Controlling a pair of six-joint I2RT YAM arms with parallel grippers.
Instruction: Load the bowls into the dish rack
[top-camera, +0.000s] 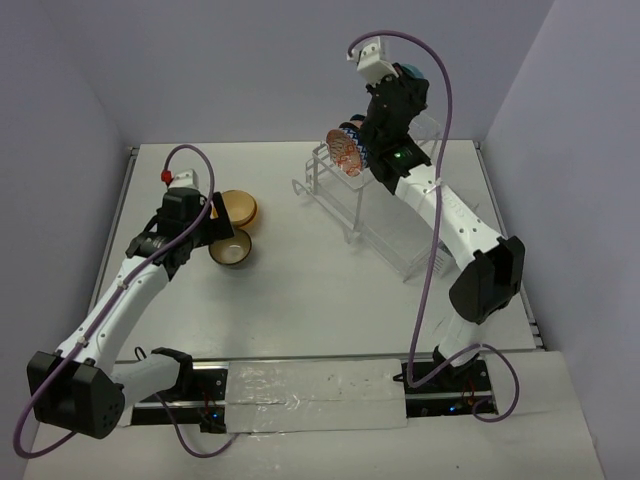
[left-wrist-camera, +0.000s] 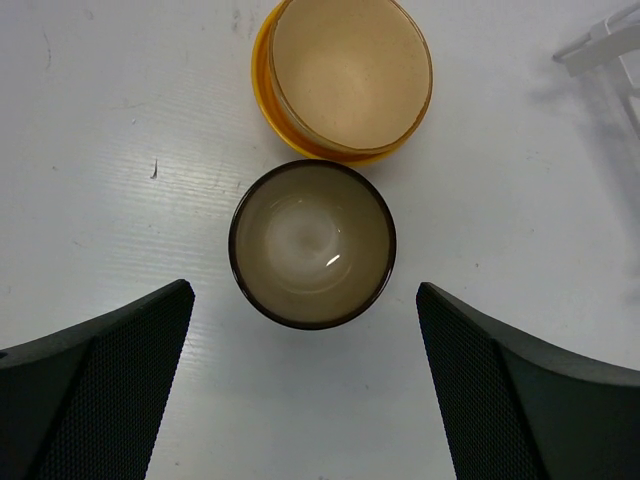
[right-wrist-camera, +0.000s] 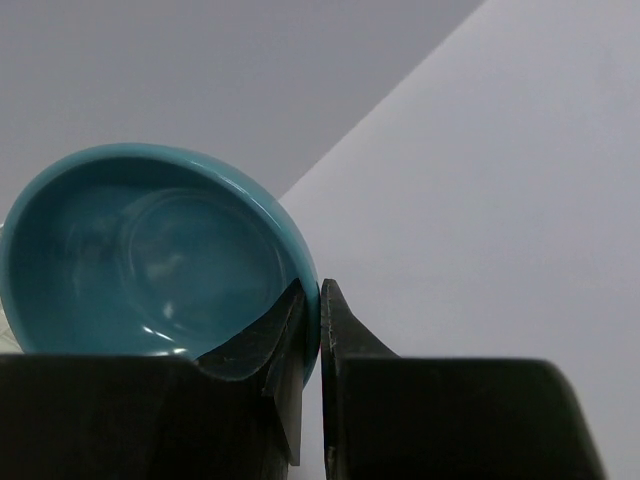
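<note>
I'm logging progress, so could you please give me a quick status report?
Left pincer open above dark-rimmed tan round bowl. Right pincer shut on rim of glossy teal-blue round bowl, over white wire dish rack. Reddish patterned bowl stands in rack.

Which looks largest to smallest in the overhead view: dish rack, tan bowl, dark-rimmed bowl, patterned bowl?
1. dish rack
2. tan bowl and dark-rimmed bowl: they look alike.
3. The patterned bowl is on edge, higher up: unsure.

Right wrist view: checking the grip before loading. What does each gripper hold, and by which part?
The right gripper pinches the blue bowl by its rim, one finger inside. The left gripper is open over a dark-rimmed bowl, holding nothing.
</note>
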